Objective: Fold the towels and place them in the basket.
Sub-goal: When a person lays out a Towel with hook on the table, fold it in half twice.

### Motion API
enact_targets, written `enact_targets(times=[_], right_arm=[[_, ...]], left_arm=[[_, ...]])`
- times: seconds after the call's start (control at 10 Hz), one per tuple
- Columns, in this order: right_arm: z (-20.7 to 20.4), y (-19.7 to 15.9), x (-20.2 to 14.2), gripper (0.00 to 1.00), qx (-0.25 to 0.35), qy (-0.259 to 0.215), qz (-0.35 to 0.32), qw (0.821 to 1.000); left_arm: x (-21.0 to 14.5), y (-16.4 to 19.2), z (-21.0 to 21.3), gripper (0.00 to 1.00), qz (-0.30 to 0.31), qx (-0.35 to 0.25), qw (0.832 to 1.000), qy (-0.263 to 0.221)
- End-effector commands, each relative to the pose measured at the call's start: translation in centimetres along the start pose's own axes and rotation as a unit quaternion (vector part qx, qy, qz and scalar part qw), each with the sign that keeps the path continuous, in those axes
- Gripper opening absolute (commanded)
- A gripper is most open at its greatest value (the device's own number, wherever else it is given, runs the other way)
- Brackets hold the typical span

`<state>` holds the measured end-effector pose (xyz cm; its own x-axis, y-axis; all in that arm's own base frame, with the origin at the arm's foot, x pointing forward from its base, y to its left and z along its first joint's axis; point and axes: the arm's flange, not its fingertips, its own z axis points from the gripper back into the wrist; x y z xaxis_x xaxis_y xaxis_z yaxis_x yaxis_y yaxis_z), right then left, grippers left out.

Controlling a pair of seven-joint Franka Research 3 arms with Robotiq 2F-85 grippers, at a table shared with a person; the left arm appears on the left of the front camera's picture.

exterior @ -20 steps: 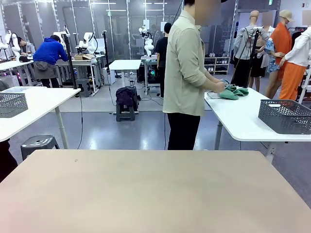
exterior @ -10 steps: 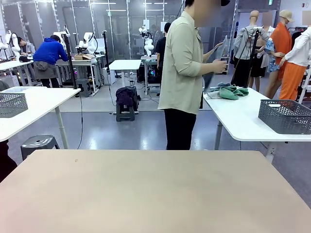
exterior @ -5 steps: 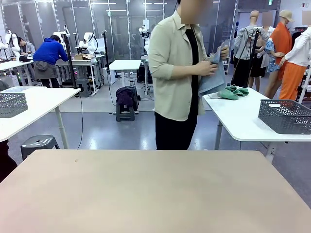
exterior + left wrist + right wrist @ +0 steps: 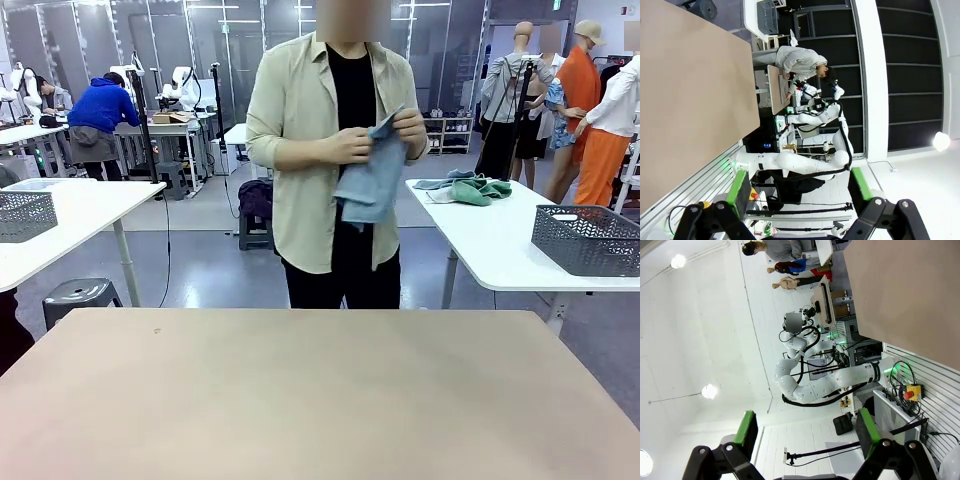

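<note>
Overhead, so to speak: towel (image 4: 370, 185) off the table, held at chest height by the person across the far edge. Pale blue-grey terry, soft, hanging in loose crumpled folds, bunched at the top. Upper hand (image 4: 408, 125) pinches a corner; lower hand (image 4: 350, 147) grips the bunch beside it.

Towel well apart from both pairs of robot fingers, beyond the far edge of the tan table (image 4: 320, 400). No finger touches it. Tabletop matte, smooth, bare wood tone.

Left gripper (image 4: 799, 186): fingers spread wide, green pads facing each other, nothing between them, tabletop edge off up and to one side. Right gripper (image 4: 805, 427): same, fingers wide apart, nothing between them, tabletop far ahead at the frame's upper corner.

Farther out, the white side table (image 4: 500, 250) carries a second towel (image 4: 438, 184), blue-grey, lying rumpled, touching a rumpled heap of green cloths (image 4: 482, 189); cannot tell how many are in the heap. Basket (image 4: 588, 238) on the same table, dark grey, rectangular, lattice sides, near the heap but apart. Another grey mesh basket (image 4: 25, 213) on the opposite side table.

Count: at least three towels, two baskets, two grippers.
</note>
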<state>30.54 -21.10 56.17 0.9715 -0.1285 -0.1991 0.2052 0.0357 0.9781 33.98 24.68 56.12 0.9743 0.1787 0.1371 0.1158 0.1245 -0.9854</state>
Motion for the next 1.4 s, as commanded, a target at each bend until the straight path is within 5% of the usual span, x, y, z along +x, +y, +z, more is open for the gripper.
enact_targets(times=[0.0, 1.3], right_arm=[[0.17, -0.07, -0.09, 1.00, 0.001, -0.003, -0.001, 1.000], [0.17, -0.07, -0.09, 1.00, 0.001, -0.003, -0.001, 1.000]], left_arm=[[0.05, -0.14, 0.00, 1.00, -0.002, 0.000, 1.000, 0.001], [0.05, -0.14, 0.00, 1.00, -0.002, 0.000, 1.000, 0.001]])
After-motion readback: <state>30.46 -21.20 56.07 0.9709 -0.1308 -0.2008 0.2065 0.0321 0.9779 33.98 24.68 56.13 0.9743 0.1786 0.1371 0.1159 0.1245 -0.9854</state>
